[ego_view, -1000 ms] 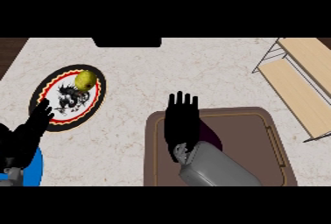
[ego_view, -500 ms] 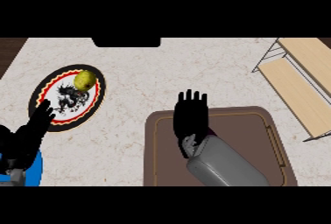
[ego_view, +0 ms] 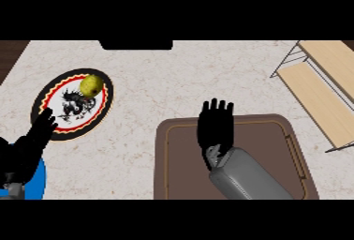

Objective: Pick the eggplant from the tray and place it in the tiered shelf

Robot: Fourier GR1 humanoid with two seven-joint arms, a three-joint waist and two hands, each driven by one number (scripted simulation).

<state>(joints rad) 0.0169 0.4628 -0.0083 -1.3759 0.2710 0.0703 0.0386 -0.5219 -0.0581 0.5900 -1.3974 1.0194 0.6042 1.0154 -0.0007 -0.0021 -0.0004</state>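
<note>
Eggplant hidden; right robot hand (ego_view: 215,125) flat, fingers straight, over tray (ego_view: 276,129).

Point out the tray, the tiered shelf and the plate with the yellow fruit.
tray (ego_view: 294,140): head view, on its bare right rim.
tiered shelf (ego_view: 325,93): head view, on a wooden board at the right.
plate (ego_view: 52,96): head view, on its red and black rim, left side.

My right hand (ego_view: 216,124) is flat, fingers straight and pointing forward; my left hand (ego_view: 31,145) rests open at lower left.
</note>
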